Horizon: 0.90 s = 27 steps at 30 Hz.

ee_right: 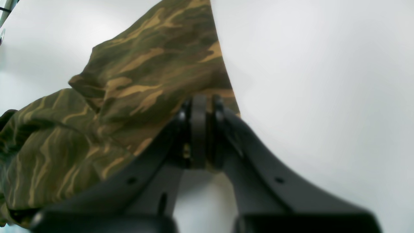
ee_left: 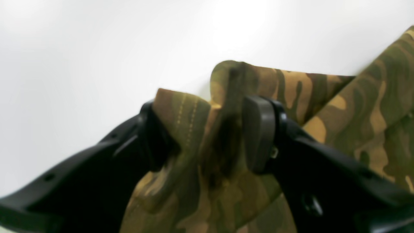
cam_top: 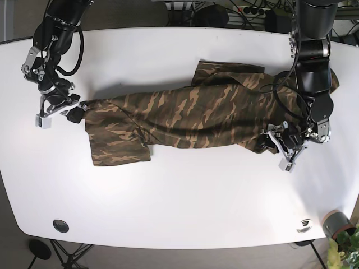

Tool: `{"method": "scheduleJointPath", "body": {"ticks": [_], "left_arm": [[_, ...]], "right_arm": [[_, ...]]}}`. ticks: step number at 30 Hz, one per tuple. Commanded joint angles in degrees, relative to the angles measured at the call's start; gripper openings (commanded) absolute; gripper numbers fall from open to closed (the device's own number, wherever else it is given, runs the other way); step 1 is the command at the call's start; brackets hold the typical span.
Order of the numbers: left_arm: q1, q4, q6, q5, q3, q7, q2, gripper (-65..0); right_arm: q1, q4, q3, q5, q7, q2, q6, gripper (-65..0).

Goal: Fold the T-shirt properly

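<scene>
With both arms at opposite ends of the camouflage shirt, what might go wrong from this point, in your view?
The left tool has its jaws open around a thick, bunched wad of the T-shirt, not yet closed on it, so layers may slip out unevenly. The right tool pinches only a thin edge, which may pull free under tension. The shirt lies twisted and rumpled on the table, so folding now would likely lock in creases.

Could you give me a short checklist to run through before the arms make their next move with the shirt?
1. Right gripper shut on the shirt edge: ok.
2. Left gripper has cloth between its fingers: ok, though the jaws stand apart around a thick bunch.
3. Shirt lying flat: not ok, it is rumpled and bunched along its length.
4. Shirt fully on the table: ok.
5. Sleeves laid out evenly: cannot tell.
</scene>
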Motion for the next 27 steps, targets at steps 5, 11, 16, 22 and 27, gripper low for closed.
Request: {"method": "scheduleJointPath", "body": {"ticks": [5, 11, 16, 22, 27], "left_arm": [[0.27, -0.02, -0.11, 1.77, -0.05, 3.96, -0.33, -42.6], [0.35, 0.16, 0.33, 1.86, -0.05, 3.79, -0.50, -65.0], [0.09, 0.33, 0.42, 1.77, -1.45, 3.79, -0.68, -65.0], [0.00, 6.93, 1.21, 1.95, -5.85, 4.05, -0.68, -65.0], [0.35, 15.80, 6.84, 1.95, -5.85, 4.31, -0.76, -65.0]], "right_arm": [[0.87, 1.12, 0.23, 1.07, 1.26, 0.72, 0.41, -62.9], [0.87, 1.12, 0.23, 1.07, 1.26, 0.72, 0.41, -62.9], [1.13, 1.12, 0.23, 1.07, 1.26, 0.72, 0.41, -62.9], [4.12, 1.12, 0.14, 0.54, 1.26, 1.43, 0.41, -62.9], [7.99, 0.77, 0.14, 0.54, 1.26, 3.27, 0.32, -62.9]]}}
